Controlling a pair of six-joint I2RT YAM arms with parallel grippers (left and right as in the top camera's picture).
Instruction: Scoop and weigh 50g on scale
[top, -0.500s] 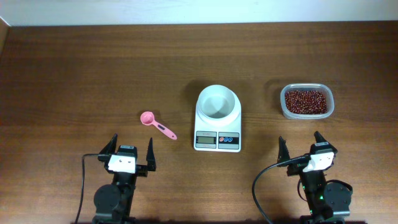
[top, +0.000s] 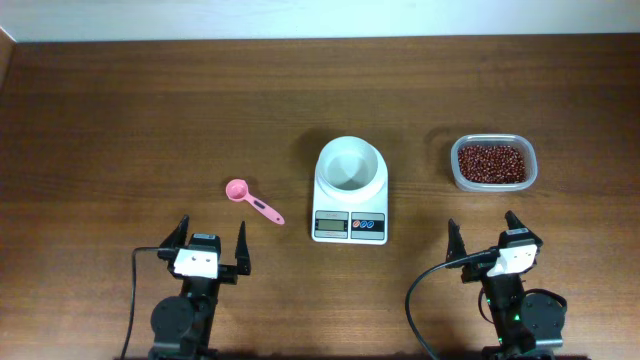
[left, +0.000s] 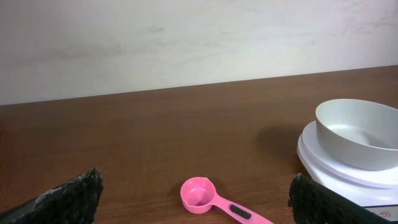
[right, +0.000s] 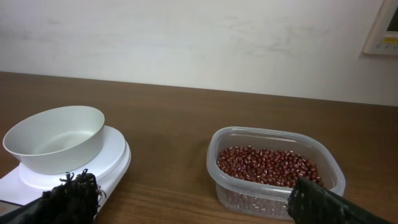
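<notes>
Here, from overhead, we see the dark wooden worktop (top: 120, 110) with the white digital scale (top: 350, 208) at its middle and a round white bowl (top: 349, 165) sitting on its platform. The red-brown beans (top: 491, 162) lie in a clear plastic tub (top: 455, 178) to the right of the scale, well apart from it. A pink measuring spoon (top: 252, 201) lies flat to the scale's left, its cup farther from the scale than its handle. The left claw (top: 213, 224) hangs near the front edge, just short of the spoon, with its jaws spread wide and gripping nothing. The right claw (top: 481, 220) sits in front of the tub, likewise spread wide and unloaded.

From the left wrist, we look between two dark fingertips at the spoon, with the bowl and scale platform at the right edge and a pale wall behind.

From the right wrist, we see the tub of beans ahead on the right and the scale with its bowl on the left. The fingertips sit low in the corners, touching neither.
</notes>
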